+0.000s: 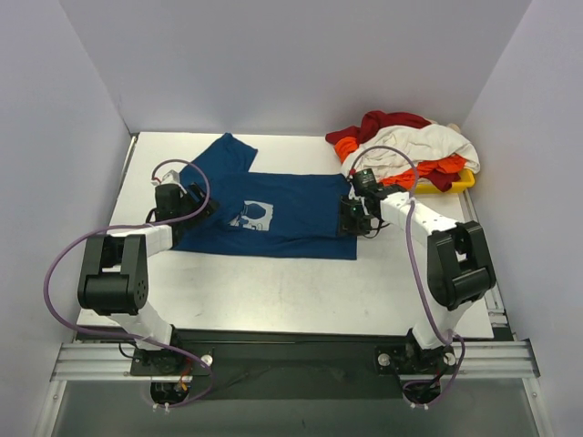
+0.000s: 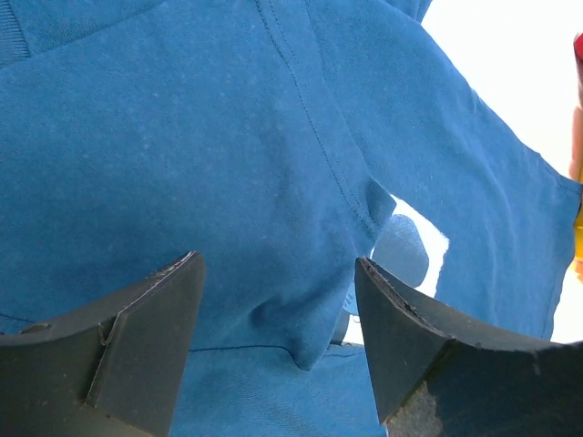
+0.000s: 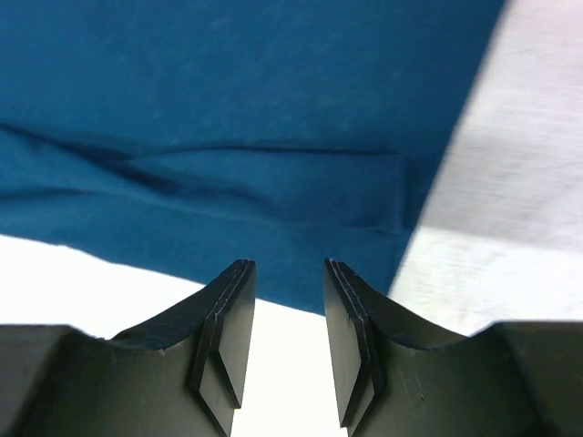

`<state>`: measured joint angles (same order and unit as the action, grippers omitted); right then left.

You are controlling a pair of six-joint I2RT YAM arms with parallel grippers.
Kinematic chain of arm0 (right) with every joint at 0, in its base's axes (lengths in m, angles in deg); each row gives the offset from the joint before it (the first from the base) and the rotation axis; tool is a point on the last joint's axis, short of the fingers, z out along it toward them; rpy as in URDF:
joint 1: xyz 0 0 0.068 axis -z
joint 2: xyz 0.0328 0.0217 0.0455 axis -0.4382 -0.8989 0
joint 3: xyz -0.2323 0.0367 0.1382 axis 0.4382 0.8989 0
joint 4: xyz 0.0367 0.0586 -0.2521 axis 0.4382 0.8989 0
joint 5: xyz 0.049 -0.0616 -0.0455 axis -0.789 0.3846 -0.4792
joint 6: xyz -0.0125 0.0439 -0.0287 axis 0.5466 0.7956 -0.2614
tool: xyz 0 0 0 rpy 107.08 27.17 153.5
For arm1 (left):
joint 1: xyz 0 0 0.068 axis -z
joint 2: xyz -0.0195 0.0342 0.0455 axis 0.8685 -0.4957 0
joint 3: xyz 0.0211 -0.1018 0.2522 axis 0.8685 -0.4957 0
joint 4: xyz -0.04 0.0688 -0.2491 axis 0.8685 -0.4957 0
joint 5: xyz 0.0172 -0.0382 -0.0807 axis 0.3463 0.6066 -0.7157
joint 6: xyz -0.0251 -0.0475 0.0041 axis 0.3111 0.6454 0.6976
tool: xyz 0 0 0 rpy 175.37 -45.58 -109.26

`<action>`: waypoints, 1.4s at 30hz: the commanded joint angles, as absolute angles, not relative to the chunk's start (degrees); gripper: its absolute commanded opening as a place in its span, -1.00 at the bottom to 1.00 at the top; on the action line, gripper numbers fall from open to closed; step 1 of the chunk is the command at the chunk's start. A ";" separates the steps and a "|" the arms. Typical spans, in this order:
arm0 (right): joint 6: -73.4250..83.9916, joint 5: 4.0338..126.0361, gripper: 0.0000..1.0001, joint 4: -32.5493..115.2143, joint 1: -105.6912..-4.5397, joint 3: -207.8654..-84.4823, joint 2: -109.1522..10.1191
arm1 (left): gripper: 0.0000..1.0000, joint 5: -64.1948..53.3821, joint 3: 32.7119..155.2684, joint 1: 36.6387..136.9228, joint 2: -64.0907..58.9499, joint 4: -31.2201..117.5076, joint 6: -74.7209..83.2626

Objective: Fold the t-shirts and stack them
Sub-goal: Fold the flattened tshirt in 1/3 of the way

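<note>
white table (image 1: pixel 273 291), blue t-shirt (image 1: pixel 305 209) flat, shirt heap (image 1: pixel 410 141) on yellow tray (image 1: pixel 464 185)

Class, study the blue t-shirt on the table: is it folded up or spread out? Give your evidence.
Spread out: the blue t-shirt lies flat across the table, print up, one sleeve sticking out.

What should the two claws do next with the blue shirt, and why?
Probably lift both clear of the cloth before regrasping. The left claw and right claw both stand open, holding nothing. The blue t-shirt lies flat on the table with one sleeve sticking out at its far left, so another fold seems due.
</note>
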<state>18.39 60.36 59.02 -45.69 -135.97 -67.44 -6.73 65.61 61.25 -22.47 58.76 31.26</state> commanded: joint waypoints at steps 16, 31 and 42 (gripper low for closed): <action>18.16 55.45 -0.26 59.90 -50.69 -139.53 -73.20 | 0.55 -7.69 64.98 60.54 -22.09 63.54 31.36; 17.54 57.38 -0.26 60.78 -48.23 -147.17 -78.47 | 0.55 -8.92 63.83 57.73 -21.73 64.68 32.07; 16.84 56.77 -0.25 62.18 -46.99 -154.39 -80.16 | 0.55 -9.71 62.87 56.85 -21.04 65.74 32.50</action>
<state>17.65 56.58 59.44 -46.98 -152.08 -81.73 -8.59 63.32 57.41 -22.54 62.25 32.26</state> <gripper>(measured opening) 0.372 0.775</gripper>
